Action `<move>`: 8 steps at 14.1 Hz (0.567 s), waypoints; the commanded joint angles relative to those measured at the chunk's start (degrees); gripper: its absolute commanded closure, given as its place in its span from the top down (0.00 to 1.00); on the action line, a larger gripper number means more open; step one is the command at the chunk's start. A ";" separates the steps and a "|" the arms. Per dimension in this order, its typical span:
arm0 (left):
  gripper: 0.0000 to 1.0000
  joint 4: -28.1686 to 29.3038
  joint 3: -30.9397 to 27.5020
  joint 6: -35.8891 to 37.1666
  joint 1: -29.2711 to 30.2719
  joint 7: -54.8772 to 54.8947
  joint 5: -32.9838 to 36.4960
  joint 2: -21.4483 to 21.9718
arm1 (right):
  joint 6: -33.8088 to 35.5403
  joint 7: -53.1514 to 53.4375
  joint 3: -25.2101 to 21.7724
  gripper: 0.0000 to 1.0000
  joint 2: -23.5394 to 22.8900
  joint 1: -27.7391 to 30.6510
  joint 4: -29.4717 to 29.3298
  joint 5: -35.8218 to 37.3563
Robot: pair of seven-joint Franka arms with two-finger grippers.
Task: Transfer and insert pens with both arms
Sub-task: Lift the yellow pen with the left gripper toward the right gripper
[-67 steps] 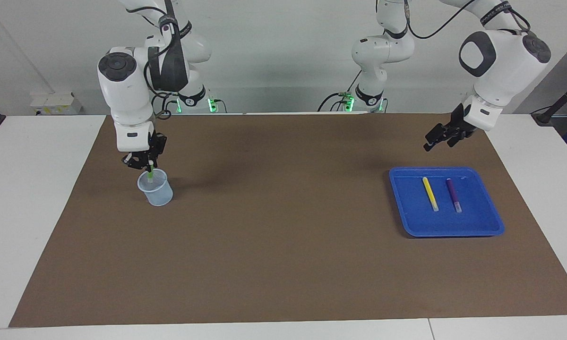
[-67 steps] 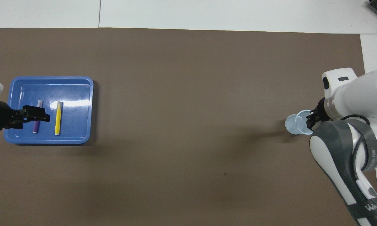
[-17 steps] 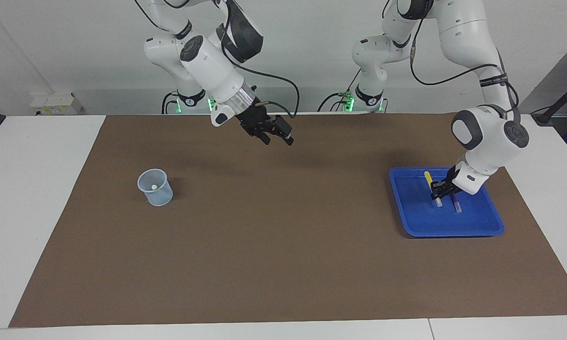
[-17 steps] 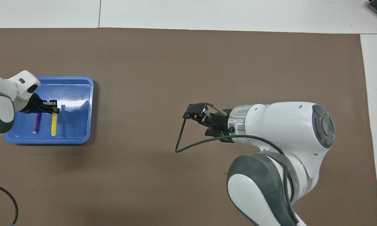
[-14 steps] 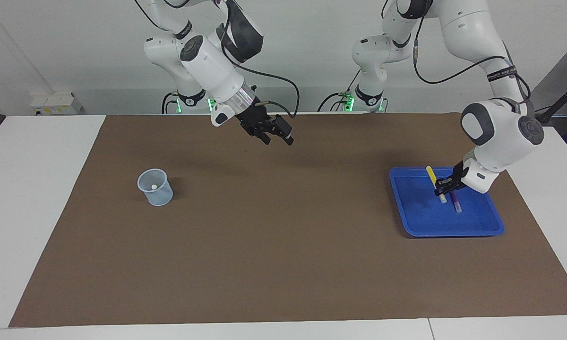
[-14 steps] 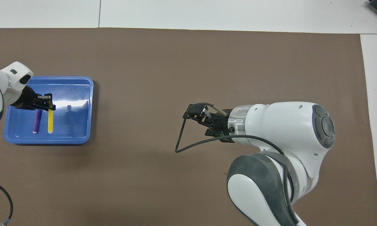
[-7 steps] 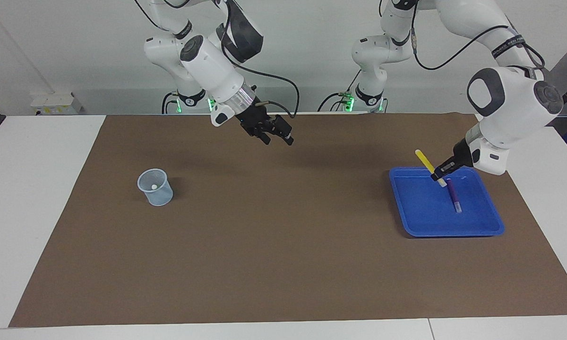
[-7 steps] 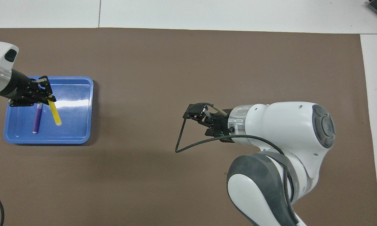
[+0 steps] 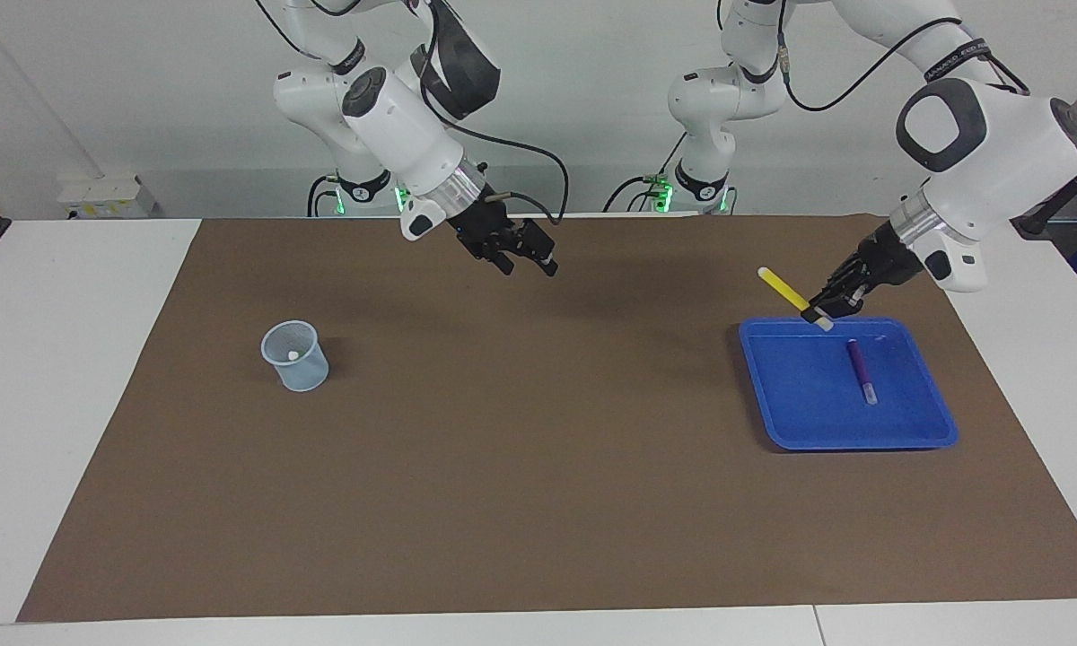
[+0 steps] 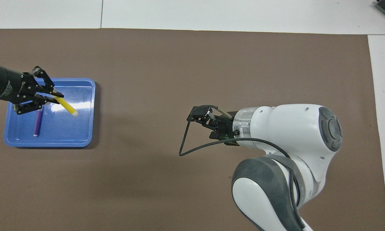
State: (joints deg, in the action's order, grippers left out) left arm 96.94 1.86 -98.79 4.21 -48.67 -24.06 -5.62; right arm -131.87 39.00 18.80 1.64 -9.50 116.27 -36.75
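Yellow pen (image 9: pixel 783 286) is clamped at its pale cap end between the left gripper's (image 9: pixel 817 313) fingers, tilted in the air over the blue tray (image 9: pixel 803 422). Purple pen (image 9: pixel 860 369) lies flat in that tray. Over the brown mat's (image 9: pixel 538 502) middle, the right gripper (image 9: pixel 528 258) hovers with fingers apart, well away from the translucent cup (image 9: pixel 296 357).

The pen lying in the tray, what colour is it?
Purple, with a pale cap end: the pen in the blue tray. The facing view shows it best.

Robotics lab: white arms (image 9: pixel 395 117), brown mat (image 9: pixel 538 467), bare wall.
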 commanded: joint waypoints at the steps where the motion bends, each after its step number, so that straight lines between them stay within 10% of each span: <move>1: 0.00 3.34 -0.36 0.79 -0.08 -8.26 -4.85 4.20 | -1.02 0.12 0.10 1.00 -0.06 0.01 0.36 -1.22; 8: 0.00 13.71 -0.36 -2.46 -2.70 -19.60 -11.98 13.60 | -1.72 0.38 0.36 1.00 0.03 -1.82 -3.77 -8.86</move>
State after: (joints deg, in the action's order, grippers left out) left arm 105.47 1.93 -98.64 3.85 -64.44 -34.73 3.60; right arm -132.90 38.99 18.91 1.67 -10.02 114.35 -43.60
